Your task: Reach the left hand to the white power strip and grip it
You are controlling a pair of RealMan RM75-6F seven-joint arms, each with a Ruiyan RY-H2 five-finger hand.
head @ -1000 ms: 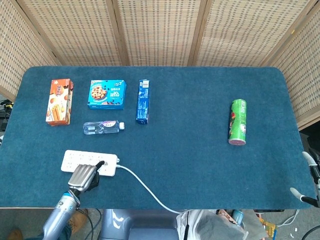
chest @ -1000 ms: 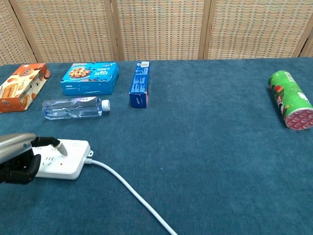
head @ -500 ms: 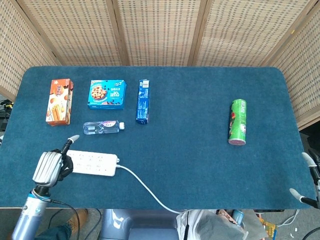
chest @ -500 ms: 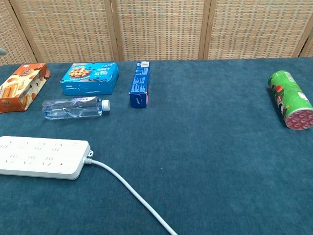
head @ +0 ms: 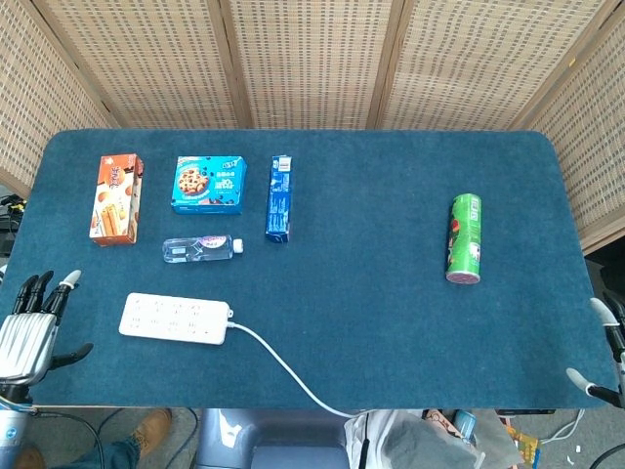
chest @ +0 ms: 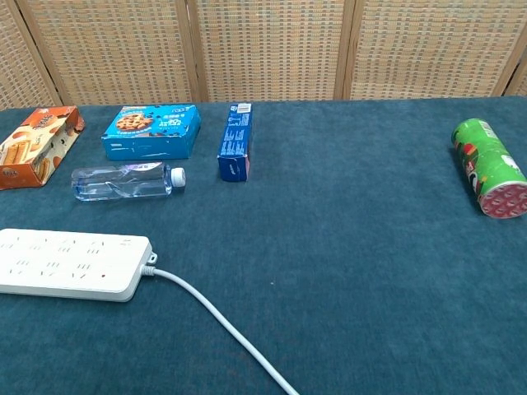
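Blue felt table, lots of bare room mid-way. White power strip lies flat near my front-left edge, cord running off the front. My left hand hovers over the front-left corner, fingers spread, holding nothing. Box labels too small to read.

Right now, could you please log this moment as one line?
left hand: open, above table's front-left corner | power strip: ungripped
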